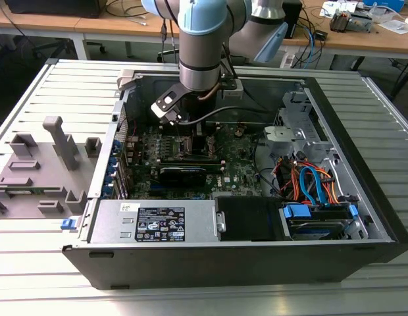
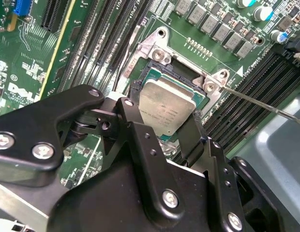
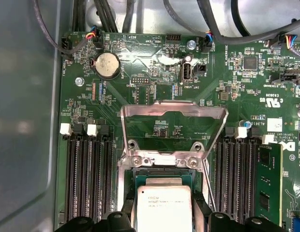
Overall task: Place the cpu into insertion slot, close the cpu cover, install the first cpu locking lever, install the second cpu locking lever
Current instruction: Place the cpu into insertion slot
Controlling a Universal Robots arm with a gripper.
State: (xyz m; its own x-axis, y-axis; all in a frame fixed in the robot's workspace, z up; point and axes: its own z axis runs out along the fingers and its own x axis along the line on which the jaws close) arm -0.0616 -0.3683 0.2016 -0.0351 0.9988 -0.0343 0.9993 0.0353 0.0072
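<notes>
– Is the exterior view lit evenly from above?
– No. The ribbed table is bright, almost washed out toward 7 o'clock, while the inside of the computer case lies in shade.
– And the wrist views?
– In the first wrist view the cpu at 6 o'clock has a pale sheen, the cpu cover glints, and the case wall at 9 o'clock is a soft grey blur. In the second wrist view the black hand shows glints on its screws — more grey blur at 4 o'clock.
</notes>
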